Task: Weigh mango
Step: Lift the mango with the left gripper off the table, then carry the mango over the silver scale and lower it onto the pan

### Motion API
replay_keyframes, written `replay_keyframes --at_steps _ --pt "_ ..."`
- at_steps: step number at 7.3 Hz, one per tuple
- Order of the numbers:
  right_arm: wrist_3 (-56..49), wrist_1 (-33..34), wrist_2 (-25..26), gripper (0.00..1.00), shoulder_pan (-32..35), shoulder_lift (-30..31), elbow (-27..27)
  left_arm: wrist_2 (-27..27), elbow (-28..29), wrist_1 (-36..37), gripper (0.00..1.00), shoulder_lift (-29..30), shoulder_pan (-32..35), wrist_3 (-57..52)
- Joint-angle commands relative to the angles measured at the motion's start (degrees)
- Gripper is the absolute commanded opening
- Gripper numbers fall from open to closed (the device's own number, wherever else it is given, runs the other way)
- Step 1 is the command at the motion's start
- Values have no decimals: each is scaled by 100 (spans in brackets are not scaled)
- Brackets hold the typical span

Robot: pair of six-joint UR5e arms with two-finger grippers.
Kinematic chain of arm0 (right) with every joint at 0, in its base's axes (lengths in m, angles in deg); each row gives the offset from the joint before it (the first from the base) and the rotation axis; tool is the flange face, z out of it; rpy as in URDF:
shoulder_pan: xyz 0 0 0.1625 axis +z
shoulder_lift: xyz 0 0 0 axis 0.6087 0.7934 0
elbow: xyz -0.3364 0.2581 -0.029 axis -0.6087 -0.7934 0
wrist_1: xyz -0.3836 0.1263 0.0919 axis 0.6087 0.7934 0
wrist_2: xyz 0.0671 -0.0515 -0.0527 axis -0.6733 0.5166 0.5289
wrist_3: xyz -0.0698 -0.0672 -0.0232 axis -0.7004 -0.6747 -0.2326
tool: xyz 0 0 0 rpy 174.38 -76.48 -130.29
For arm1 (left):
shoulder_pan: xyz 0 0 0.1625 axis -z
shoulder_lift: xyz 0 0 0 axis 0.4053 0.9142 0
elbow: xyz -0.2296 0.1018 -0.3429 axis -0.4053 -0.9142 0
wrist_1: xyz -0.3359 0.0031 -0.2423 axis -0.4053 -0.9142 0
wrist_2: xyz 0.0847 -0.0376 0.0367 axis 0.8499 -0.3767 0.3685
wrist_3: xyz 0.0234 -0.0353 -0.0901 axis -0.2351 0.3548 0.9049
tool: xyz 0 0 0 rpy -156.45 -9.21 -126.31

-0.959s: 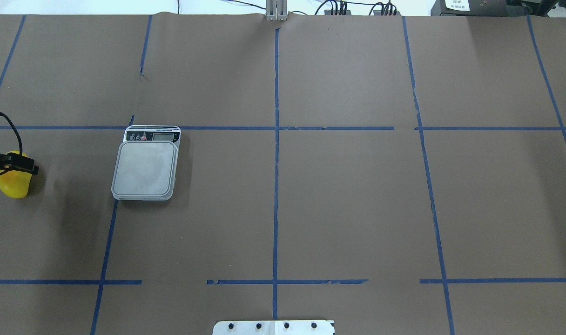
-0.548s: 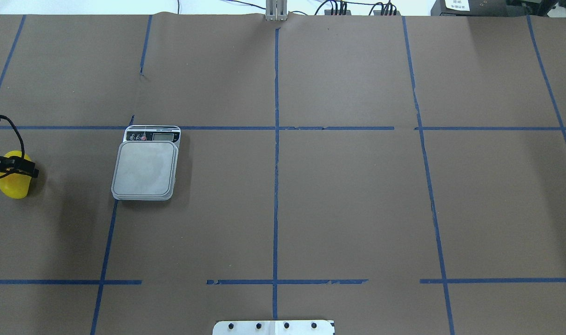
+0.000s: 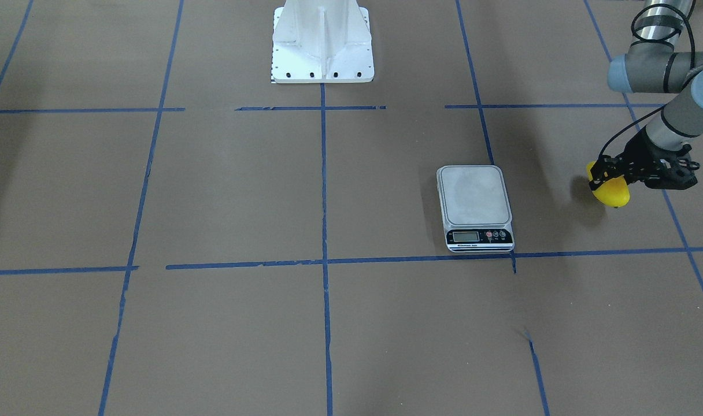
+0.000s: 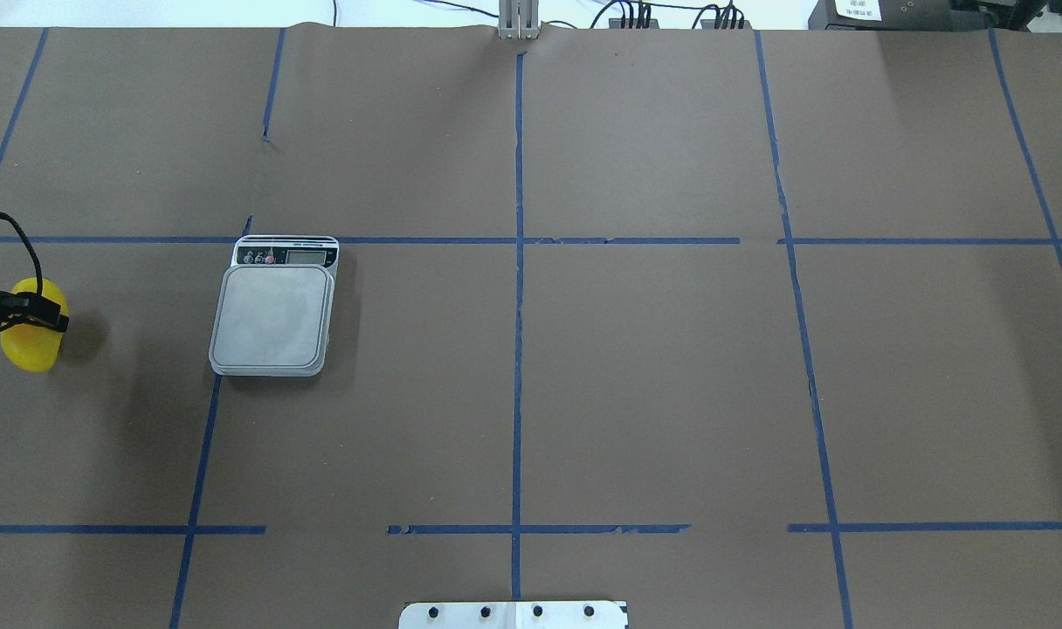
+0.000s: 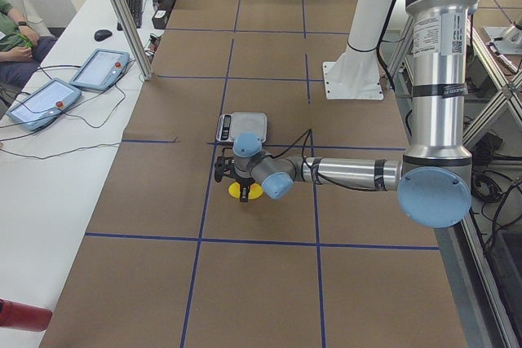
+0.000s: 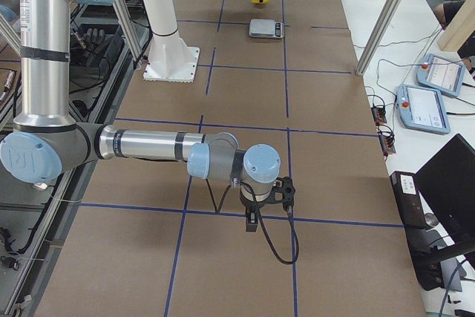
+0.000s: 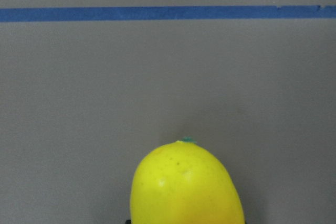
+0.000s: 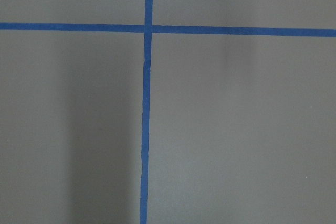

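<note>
One gripper, the left gripper [image 3: 609, 175], is clamped across the top of the mango [image 3: 612, 195] near the left end of the table [image 4: 653, 393], well apart from the scale [image 3: 474, 196]. The right gripper [image 6: 252, 217] hangs low toward the other end; whether its jaws are apart I cannot tell.

Overhead faces front view; left wrist close over mango [image 7: 186, 187].

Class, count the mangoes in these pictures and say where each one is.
1. The mango is gripped by the left claw, near the table's left end, apart from the scale.
</note>
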Motion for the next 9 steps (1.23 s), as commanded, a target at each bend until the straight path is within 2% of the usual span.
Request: replay_keyframes --at_steps 1,3,4,5,6,7,9 --pt "0 -5 0 100 0 0 0 -168 -1097 2152 0 115 352 -945" --pt "0 -5 0 100 0 0 0 -142 -1725 4089 0 1131 679 -1233" --pt "0 4 0 100 0 0 0 -159 -1718 4534 0 1658 672 -955" --pt "0 4 0 100 0 0 0 -211 -1666 4521 0 2046 585 14" --pt "0 4 0 100 0 0 0 -203 -1604 4329 0 2294 18 763" --pt "0 4 0 100 0 0 0 -160 -1325 3875 0 2357 -631 1319" --pt "0 -5 0 100 0 0 0 -150 -675 2680 0 2366 -918 1806"
